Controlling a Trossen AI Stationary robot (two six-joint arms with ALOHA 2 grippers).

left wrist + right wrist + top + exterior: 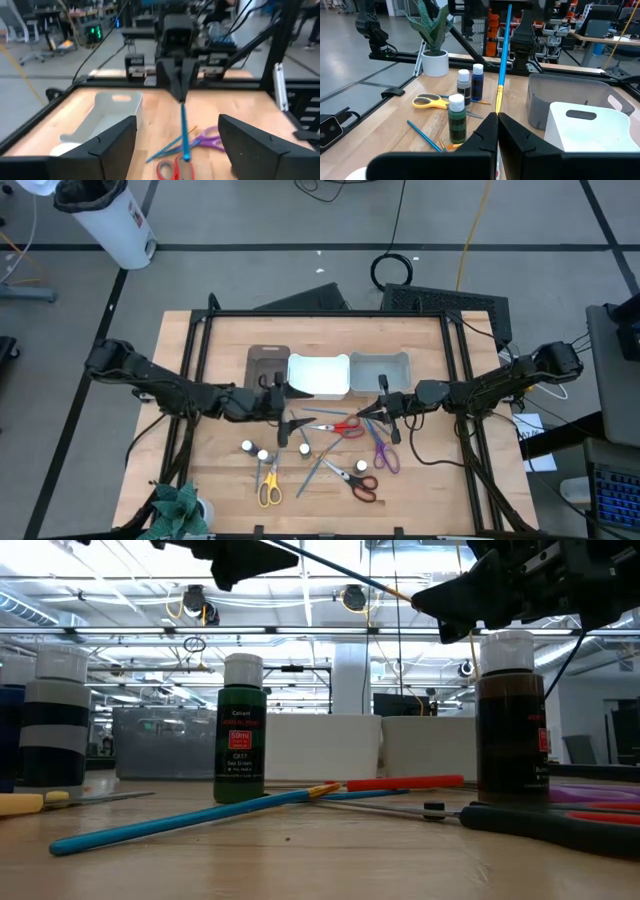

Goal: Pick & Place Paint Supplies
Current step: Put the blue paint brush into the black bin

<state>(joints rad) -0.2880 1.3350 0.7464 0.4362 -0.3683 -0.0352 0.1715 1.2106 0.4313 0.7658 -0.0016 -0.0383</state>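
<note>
While my right gripper (381,408) is pinched shut on the thin blue paint brush with the yellow-banded ferrule (504,60), my left gripper (296,408) stands with its fingers spread wide and holds nothing. Looking down on the table, the brush hangs above the wood with its long axis running roughly from 3 o'clock to 9 o'clock. The clamped end is at the right fingers and the free end points straight at the left arm. From the left wrist view that free end reaches into the gap between the two wide fingers; I see neither finger touching it. So the right arm alone carries it. The rectangular grey plastic bin (380,370) lies just beyond the right gripper at 12 o'clock, nearer than the white bin (318,375), which is at about 11 o'clock. The brown bin (268,365) is farther off, on the left arm's side. My judgement is that the drop belongs to the left arm, once it has taken the brush over: swing the brush's length to line up with a bin before letting go, or it may bridge the rim. The small white-capped bottles (262,452) and red-handled scissors (345,428) wait on the table toward 6 o'clock.
</note>
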